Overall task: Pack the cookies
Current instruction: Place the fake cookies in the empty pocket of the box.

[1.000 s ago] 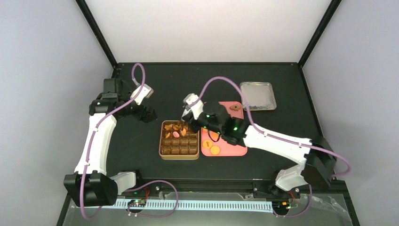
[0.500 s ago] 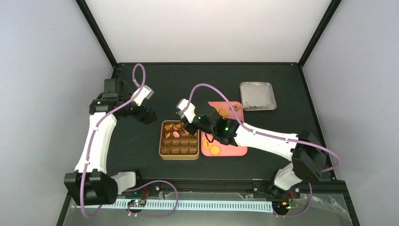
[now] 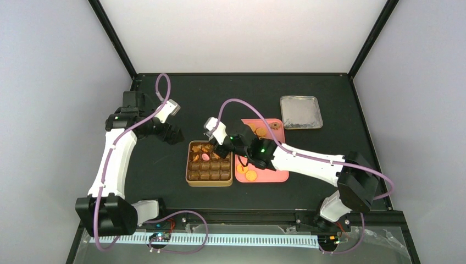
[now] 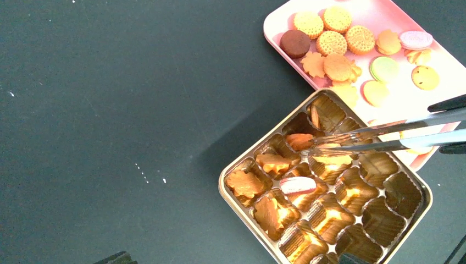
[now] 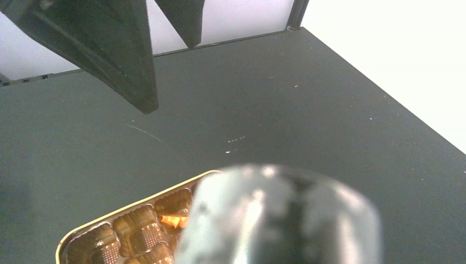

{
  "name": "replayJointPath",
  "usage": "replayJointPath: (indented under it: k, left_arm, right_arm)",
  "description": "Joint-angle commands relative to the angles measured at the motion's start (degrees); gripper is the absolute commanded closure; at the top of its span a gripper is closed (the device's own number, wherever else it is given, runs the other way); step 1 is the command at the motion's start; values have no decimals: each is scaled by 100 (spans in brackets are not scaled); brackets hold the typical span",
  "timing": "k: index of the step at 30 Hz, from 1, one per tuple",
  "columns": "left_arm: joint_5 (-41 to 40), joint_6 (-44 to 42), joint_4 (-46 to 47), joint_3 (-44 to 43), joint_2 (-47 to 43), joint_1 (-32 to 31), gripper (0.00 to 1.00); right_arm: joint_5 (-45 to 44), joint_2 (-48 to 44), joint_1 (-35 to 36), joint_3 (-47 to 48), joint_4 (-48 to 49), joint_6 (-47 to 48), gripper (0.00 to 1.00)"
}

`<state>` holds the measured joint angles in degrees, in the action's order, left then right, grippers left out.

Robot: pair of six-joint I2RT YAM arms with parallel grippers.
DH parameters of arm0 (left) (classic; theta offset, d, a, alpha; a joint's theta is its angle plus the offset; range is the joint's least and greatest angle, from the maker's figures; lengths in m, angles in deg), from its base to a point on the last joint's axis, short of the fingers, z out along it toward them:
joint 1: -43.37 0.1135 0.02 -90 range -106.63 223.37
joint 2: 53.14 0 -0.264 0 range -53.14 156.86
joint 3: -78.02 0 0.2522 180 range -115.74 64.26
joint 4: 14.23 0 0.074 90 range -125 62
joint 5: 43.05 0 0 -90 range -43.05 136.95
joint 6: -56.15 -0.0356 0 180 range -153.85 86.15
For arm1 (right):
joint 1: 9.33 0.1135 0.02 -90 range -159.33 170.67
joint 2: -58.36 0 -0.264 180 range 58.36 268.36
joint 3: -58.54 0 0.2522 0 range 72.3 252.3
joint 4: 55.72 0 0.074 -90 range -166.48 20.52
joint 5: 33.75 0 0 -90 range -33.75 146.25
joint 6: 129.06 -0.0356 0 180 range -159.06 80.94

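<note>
- Now my right fingers pinch the tongs, tips in the tin toward the worktop's near edge, seemingly placing cookies.
- For my left fingers, they hold nothing.
- Next: ease the squeeze, then go to the tray.

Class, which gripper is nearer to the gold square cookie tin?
Right. The right gripper, holding metal tongs, hangs over the gold square tin's far right corner; the left gripper sits apart, beyond its far left corner.
</note>
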<state>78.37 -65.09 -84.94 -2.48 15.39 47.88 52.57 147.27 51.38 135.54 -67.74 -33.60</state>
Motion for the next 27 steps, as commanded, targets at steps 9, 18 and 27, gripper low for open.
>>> replayJointPath:
  k: [9, 18, 27]
  left_arm:
    - [141, -4, -36, -174, 42, 39, 1]
    - [141, -41, -43, -184, -11, 37, 1]
    - [156, -92, -75, -270, 18, 33, 1]
  right_arm:
    - [178, -120, -26, -47, 204, -234, 73]
    - [73, -655, -193, -257, 165, -525, 66]
    - [-420, -1668, -647, -1193, -36, -1022, 66]
